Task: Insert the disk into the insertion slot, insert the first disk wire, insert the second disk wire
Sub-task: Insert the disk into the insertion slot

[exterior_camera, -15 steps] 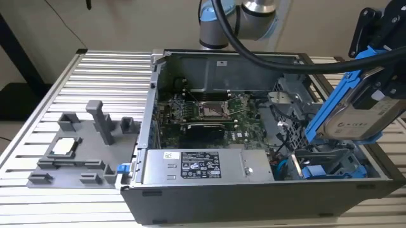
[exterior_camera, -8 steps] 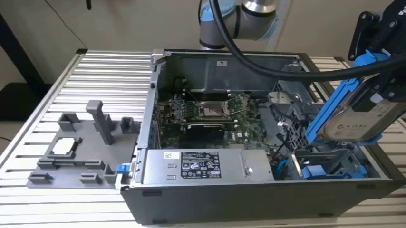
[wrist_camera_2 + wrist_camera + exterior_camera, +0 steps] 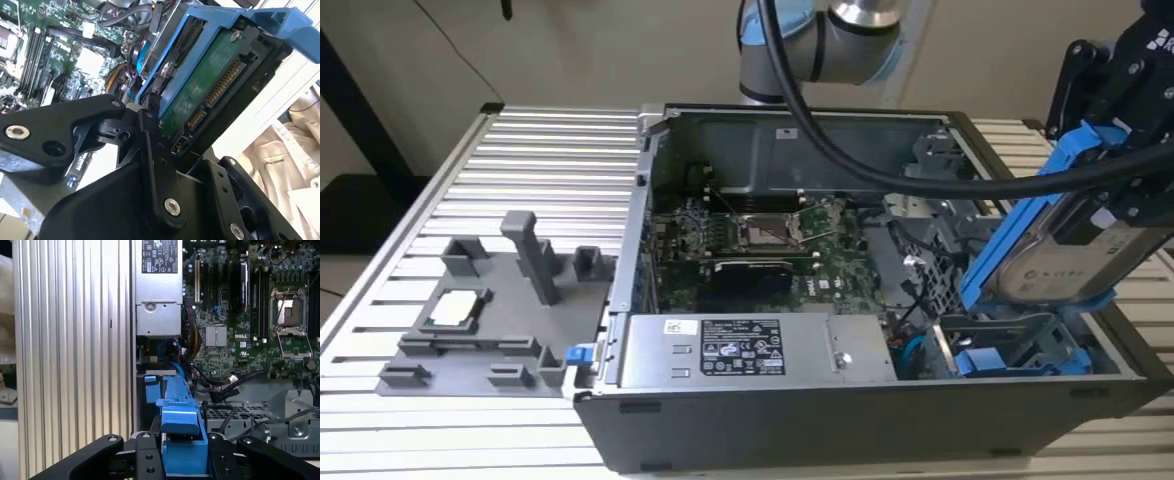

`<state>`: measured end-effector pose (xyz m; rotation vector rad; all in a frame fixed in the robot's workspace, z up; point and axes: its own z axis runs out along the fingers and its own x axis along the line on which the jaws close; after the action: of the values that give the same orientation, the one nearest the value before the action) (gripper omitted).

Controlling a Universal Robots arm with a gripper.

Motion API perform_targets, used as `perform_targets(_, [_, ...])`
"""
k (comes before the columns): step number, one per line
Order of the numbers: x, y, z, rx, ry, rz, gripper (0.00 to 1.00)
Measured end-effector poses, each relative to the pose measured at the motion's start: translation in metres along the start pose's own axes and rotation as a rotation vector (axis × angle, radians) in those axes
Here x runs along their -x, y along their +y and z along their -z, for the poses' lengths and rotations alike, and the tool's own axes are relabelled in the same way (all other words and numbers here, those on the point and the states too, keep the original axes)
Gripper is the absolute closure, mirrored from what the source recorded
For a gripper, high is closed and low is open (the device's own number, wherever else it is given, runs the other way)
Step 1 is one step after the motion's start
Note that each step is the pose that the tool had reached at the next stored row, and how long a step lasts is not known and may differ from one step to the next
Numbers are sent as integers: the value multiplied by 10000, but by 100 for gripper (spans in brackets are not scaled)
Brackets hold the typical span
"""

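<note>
While none of the three steps is finished, the lot stands as follows from where I watch.

- Slatted aluminium table (image 3: 520, 150): carries everything.
- Computer case (image 3: 854, 430): lies open on its side with the motherboard (image 3: 747, 235) exposed. The grey power-supply box (image 3: 747, 350) runs along the near wall.
- Disk (image 3: 1067, 250): outside the case, raised and steeply tilted over the corner at the exterior view's right. Its blue carrier frame faces outward and its lower end points down toward the bay. Whether it touches the bay's edge I cannot tell.
- Insertion slot (image 3: 1021, 345): blue-edged, just below the disk, with nothing seated in it.
- Gripper (image 3: 184, 457): clamped on the disk's upper end, a black finger on either side of the blue handle.
- Disk connectors (image 3: 220, 87): bare in the second wrist view, with no wire plugged in.

Judgement: the disk's insertion is at most begun, and both wires remain to be done.
</note>
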<state>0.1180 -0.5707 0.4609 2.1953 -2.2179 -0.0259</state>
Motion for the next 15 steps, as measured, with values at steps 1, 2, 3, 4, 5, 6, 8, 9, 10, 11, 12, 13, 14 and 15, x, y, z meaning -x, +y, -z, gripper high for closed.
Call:
perform_targets(1, [0,-2,-11,4,2,22,67])
perform_targets(2, [0,-4,-25,7,2,41,67])
perform_targets(3, [0,-6,-40,9,2,60,67])
perform_targets(4, [0,-9,-54,10,2,77,67])
perform_targets(5, [0,-11,-68,10,3,92,67])
perform_targets(6, [0,-12,-83,11,3,104,67])
perform_targets(8, [0,-15,-115,16,2,114,67])
perform_targets(9, [-1,-17,-130,19,3,117,67])
perform_targets(10, [-1,-19,-146,22,4,120,67])
perform_targets(11, [-1,-20,-160,23,4,123,67])
perform_targets(12, [-1,-22,-174,25,5,126,67])
perform_targets(13, [-2,-24,-187,25,4,129,67])
perform_targets(14, [-2,-26,-201,26,4,132,67])
perform_targets(15, [-3,-27,-215,26,4,134,67])
